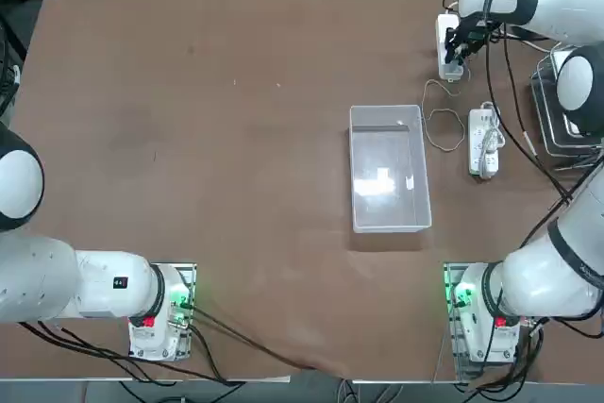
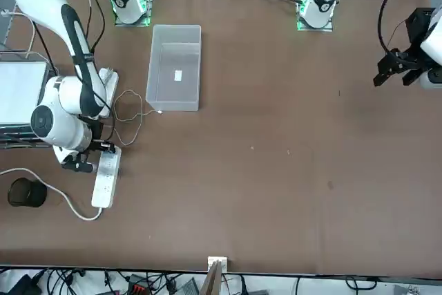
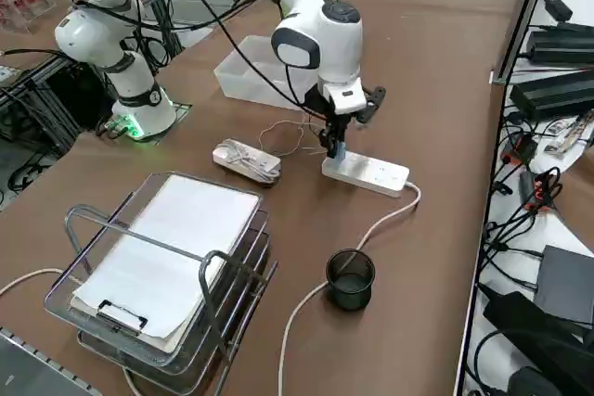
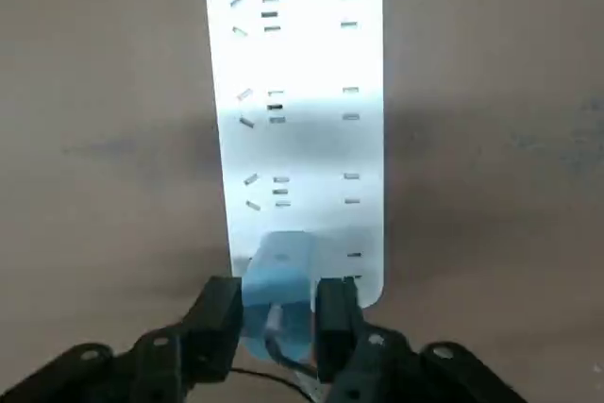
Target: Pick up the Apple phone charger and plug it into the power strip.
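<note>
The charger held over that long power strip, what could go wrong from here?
1. The right gripper holds the charger right at the end of the power strip; if the prongs miss the slots, pushing down could jam them or slide the strip.
2. The charger's thin wire loops loosely on the table beside the short strip, so it may snag or tug.

A clear plastic bin [image 1: 388,169] sits mid-table. A shorter white strip [image 1: 483,142] with bundled cord lies nearby. A black cup [image 3: 351,279] stands beside a wire paper tray [image 3: 167,271].
</note>
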You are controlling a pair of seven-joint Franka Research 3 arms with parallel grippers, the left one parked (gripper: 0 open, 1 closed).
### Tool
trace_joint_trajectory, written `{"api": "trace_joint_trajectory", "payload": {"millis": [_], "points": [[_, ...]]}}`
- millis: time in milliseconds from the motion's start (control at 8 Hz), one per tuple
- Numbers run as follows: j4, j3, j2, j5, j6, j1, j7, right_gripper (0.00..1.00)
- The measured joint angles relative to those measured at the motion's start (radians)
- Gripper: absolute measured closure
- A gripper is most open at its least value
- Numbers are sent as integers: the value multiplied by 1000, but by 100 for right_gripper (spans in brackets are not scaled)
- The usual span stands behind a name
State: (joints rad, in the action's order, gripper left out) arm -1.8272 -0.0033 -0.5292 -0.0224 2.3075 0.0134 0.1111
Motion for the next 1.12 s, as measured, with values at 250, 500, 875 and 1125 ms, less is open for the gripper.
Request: {"api": "trace_joint_trajectory", "payload": {"millis": [250, 500, 875, 1125], "points": [[22, 0, -9, 0, 4, 0, -1, 10], [79, -1, 21, 0, -80, -1, -4, 0], [152, -1, 176, 0, -250, -1, -6, 0], [157, -2, 298, 0, -305, -6, -6, 0]]}}
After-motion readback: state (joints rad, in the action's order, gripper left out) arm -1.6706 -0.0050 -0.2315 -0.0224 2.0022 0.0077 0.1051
